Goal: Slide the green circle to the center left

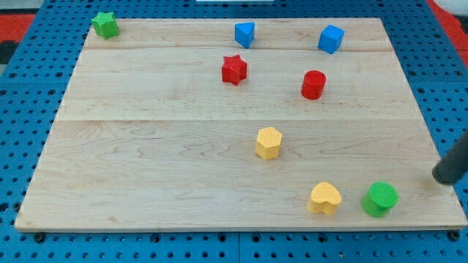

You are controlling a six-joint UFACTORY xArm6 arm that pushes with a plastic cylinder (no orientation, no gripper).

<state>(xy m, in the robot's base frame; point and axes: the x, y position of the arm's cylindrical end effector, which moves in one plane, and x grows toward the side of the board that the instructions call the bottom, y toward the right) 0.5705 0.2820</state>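
The green circle stands near the board's bottom right corner. My tip is the lower end of the dark rod entering from the view's right edge. It sits to the right of the green circle and slightly above it, with a clear gap between them. A yellow heart lies just left of the green circle.
A yellow hexagon sits near the middle. A red cylinder and a red star lie above it. Two blue blocks sit near the top edge. A green star is at the top left corner of the wooden board.
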